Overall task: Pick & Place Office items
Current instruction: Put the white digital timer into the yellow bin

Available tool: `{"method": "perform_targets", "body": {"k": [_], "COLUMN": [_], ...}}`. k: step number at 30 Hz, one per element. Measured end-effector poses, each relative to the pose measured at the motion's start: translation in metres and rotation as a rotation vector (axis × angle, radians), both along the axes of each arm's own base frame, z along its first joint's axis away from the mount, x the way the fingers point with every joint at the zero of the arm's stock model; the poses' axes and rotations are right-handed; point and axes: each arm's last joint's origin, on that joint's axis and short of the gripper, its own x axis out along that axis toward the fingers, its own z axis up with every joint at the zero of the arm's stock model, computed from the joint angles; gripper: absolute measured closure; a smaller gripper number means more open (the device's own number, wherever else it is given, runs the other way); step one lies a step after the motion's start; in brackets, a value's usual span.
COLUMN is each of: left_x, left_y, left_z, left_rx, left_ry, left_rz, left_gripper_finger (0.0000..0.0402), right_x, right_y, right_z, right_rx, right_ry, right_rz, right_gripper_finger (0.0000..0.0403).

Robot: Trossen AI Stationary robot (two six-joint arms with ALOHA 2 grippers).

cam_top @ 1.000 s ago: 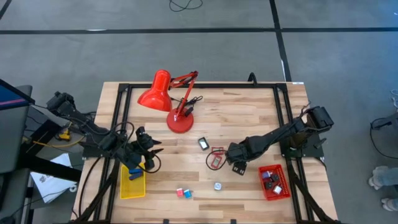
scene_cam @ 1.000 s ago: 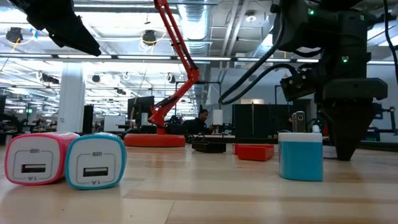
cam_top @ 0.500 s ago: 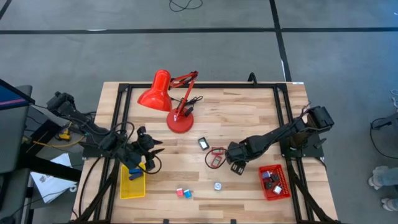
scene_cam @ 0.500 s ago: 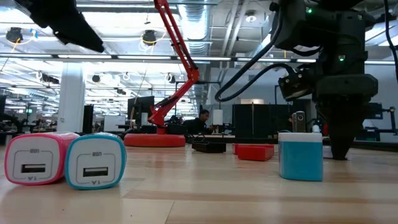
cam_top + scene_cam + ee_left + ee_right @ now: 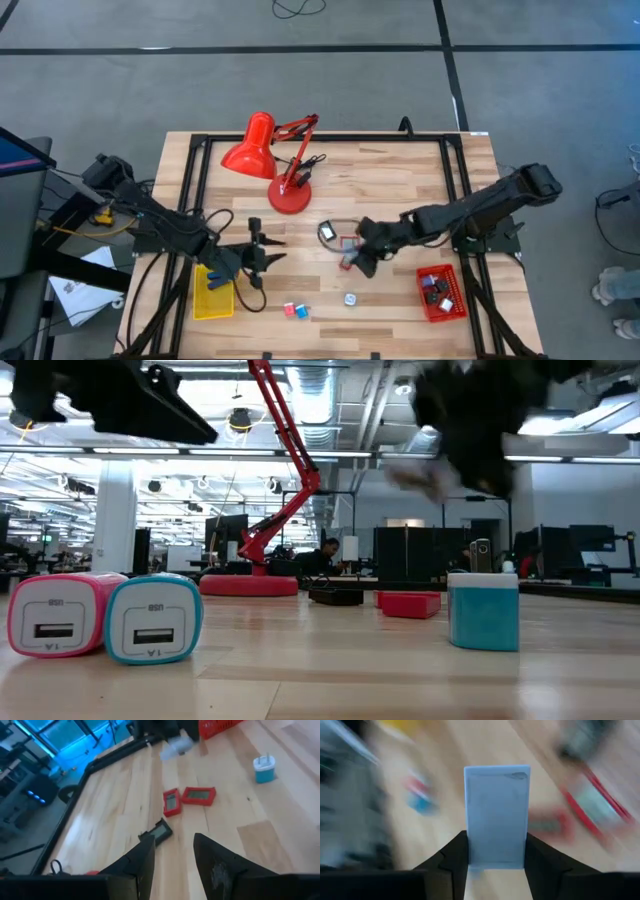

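Gripping pale blue block (image 5: pixel 497 815), right pincer (image 5: pixel 352 259) mid-table; left pincer (image 5: pixel 172 852) open; legible writing: "USB" and "1A" on the chargers.

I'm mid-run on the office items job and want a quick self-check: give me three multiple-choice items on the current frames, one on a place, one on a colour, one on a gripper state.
1. Where does the red tray sit in the high view?
A. By the lamp base
B. Near the table's right front corner
C. Under the left arm

2. What colours are the two chargers lying side by side near the table's front edge?
A. Pink and blue
B. Both black
C. Yellow and green

3. What is the right gripper doing?
A. Open and bare
B. Shut on a pale blue block
C. Resting in the yellow tray

Answers:
1 B: it lies by the right front corner.
2 A: the low view shows one pink, one blue.
3 B: the right wrist view shows the block between its fingers.
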Motion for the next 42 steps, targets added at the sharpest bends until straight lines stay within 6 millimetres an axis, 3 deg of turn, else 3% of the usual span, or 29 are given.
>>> {"method": "perform_targets", "body": {"k": [4,9,17,22,32,42], "left_x": [0.009,0.017,0.024,0.024,0.025,0.029], "left_y": [0.001,0.006,0.013,0.007,0.007,0.010], "left_z": [-0.008,-0.015,-0.015,-0.016,-0.014,-0.011], "left_rx": [0.001,-0.025,-0.091,-0.157,-0.116,0.108], "left_ry": [0.033,0.050,0.018,0.053,0.049,0.041], "left_rz": [-0.040,-0.052,-0.001,-0.130,-0.173,-0.238], "left_gripper_finger": [0.0272,0.0261,0.0200,0.0163,0.0118,0.0151], "right_x": [0.015,0.028,0.083,0.113,0.139,0.140], "right_y": [-0.005,-0.011,-0.012,-0.019,-0.030,-0.035], "right_z": [0.012,-0.004,-0.020,-0.019,-0.015,-0.012], "right_rx": [0.092,0.143,0.235,0.307,0.394,0.493], "right_ry": [-0.169,-0.106,-0.069,-0.055,-0.012,0.014], "right_rz": [-0.022,-0.064,0.032,0.112,0.109,0.008], "right_gripper_finger": [0.0261,0.0261,0.0261,0.0261,0.0261,0.0261]}}
